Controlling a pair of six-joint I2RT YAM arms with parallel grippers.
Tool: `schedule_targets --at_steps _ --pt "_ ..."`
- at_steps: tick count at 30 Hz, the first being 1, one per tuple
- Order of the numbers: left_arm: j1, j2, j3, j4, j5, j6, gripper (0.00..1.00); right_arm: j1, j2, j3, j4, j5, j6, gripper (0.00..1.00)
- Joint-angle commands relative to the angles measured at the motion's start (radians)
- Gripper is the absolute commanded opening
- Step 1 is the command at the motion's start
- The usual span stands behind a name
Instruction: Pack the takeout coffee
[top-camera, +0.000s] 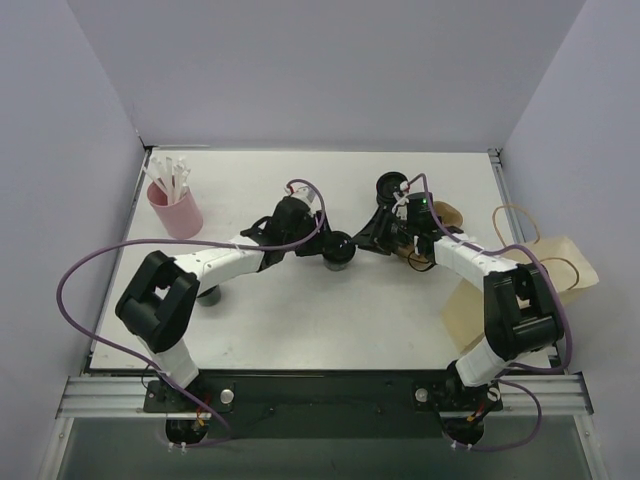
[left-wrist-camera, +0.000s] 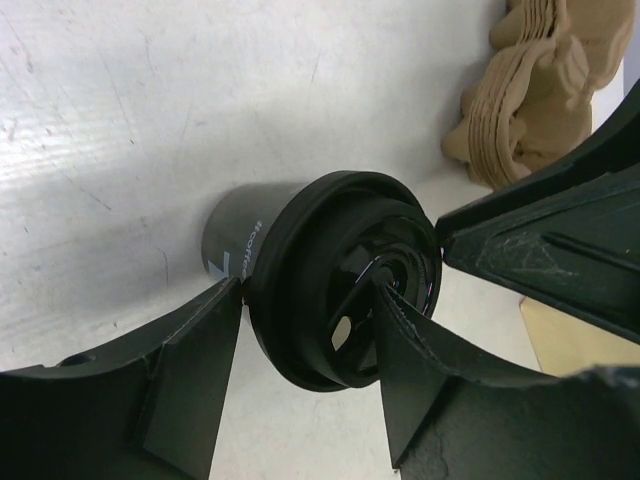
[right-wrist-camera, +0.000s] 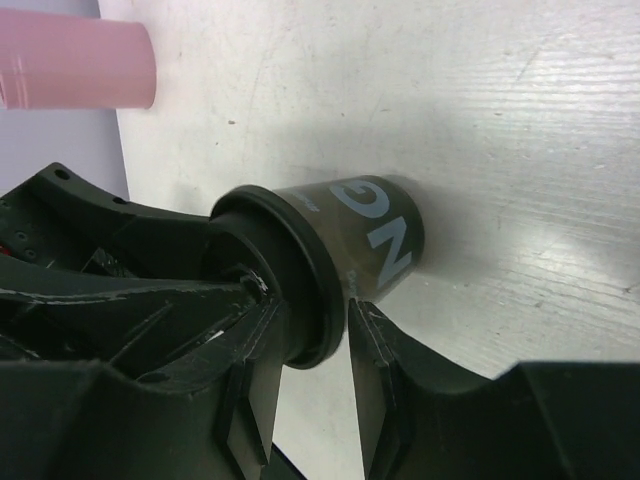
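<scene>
Both tools crowd the takeout coffee (top-camera: 338, 250) mid-table; pink cup (top-camera: 176, 210) far left, paper bag (top-camera: 557, 257) right.

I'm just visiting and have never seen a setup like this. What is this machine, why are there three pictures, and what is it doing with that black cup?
These are two robot arms bolted to a white table. One picture looks down from above; the other two come from cameras on each wrist. Both the left gripper and the right gripper have their fingertips at the lid of the takeout coffee, a small black lidded cup standing mid-table. Whether either truly grips it is unclear. Also there: a pink cup of white sticks and a brown paper bag at the right edge.
</scene>
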Motion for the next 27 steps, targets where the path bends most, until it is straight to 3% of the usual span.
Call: schedule_targets --at_steps 1,18,22,23,27 --pt "-0.021 0.042 0.015 -0.390 0.020 0.102 0.64 0.003 -0.021 0.052 -0.045 -0.075 -0.025 0.33" --pt "0.027 0.023 0.038 -0.425 -0.001 0.130 0.65 -0.001 -0.131 0.049 -0.170 0.012 -0.113 0.36" --pt "0.027 -0.032 0.058 -0.470 -0.053 0.163 0.64 0.009 -0.154 0.042 -0.178 0.049 -0.140 0.44" --pt "0.027 -0.046 0.064 -0.484 -0.066 0.171 0.64 0.017 -0.164 0.029 -0.161 0.060 -0.146 0.50" --pt "0.030 -0.103 0.114 -0.557 -0.184 0.211 0.65 0.055 -0.165 -0.013 -0.065 0.113 -0.132 0.56"
